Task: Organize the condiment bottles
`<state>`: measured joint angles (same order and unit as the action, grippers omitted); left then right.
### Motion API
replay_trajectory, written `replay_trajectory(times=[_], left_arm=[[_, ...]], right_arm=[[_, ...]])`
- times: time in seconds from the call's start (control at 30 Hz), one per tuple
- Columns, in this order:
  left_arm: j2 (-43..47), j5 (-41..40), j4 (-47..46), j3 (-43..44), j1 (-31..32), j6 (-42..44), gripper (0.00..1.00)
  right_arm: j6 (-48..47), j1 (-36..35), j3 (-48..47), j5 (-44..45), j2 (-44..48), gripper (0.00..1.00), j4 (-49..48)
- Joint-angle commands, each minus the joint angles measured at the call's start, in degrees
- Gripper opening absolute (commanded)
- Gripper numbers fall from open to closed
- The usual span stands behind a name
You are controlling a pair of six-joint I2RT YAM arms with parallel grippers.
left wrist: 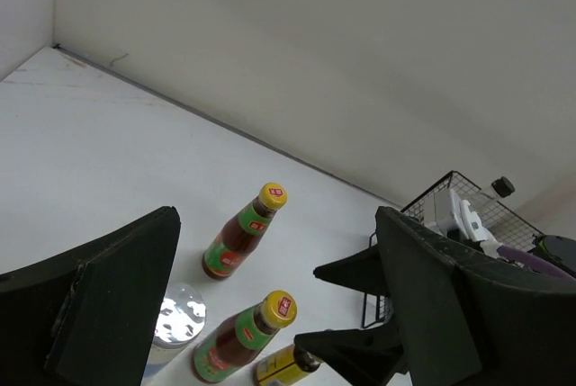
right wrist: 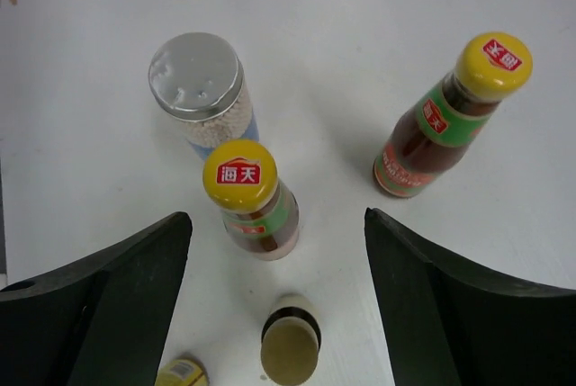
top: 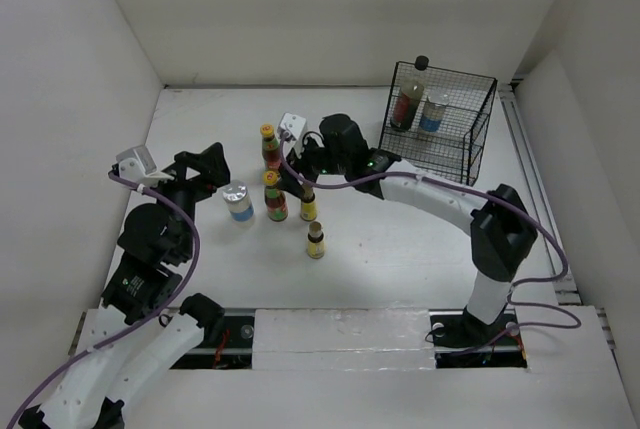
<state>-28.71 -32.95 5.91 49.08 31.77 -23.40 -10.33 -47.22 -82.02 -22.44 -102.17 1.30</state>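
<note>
Tan-capped small bottle (right wrist: 290,350) noted upright on table (right wrist: 360,8), between wide-spread fingers of right hand (right wrist: 279,251), nothing gripped. Red-sauce bottle (right wrist: 250,197) and silver-lidded jar (right wrist: 200,89) stand just beyond; second red-sauce bottle (right wrist: 450,116) apart. Left hand (left wrist: 277,224) spread wide, empty. Dark bottle (top: 410,94) and second jar (top: 433,111) seen in wire basket (top: 480,129).

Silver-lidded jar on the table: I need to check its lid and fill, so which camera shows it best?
Right wrist: the silver-lidded jar sits close and whole, its lid and pale grainy fill clear. Top external shows it small and distant. Left wrist catches little beyond its shiny lid, low in frame.
</note>
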Motion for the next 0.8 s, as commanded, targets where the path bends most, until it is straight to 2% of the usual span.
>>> replay_trajectory(times=[0.0, 0.23, 0.53, 0.67, 0.77], left_arm=[[-0.82, 0.87, -1.34, -0.48, -0.04, 0.45, 0.86], [-0.82, 1.92, -1.87, -0.48, -0.04, 0.46, 0.86], [-0.82, 1.92, -1.87, -0.48, -0.04, 0.99, 0.86], [-0.82, 2.97, -1.87, -0.48, -0.04, 0.99, 0.86], [-0.82, 2.98, -1.87, -0.48, -0.04, 0.99, 0.86]], right_arm=[[-2.77, 0.29, -5.51, -2.0, -1.18, 0.83, -1.92], [-2.77, -0.77, -8.5, -3.93, -6.97, 0.82, -1.39], [-2.15, -3.4, -9.12, -4.64, -9.01, 0.78, -2.78], [0.74, -3.4, -7.19, -3.93, -9.53, 0.68, -9.02], [3.03, -3.4, -6.66, -3.41, -10.94, 0.38, -13.07]])
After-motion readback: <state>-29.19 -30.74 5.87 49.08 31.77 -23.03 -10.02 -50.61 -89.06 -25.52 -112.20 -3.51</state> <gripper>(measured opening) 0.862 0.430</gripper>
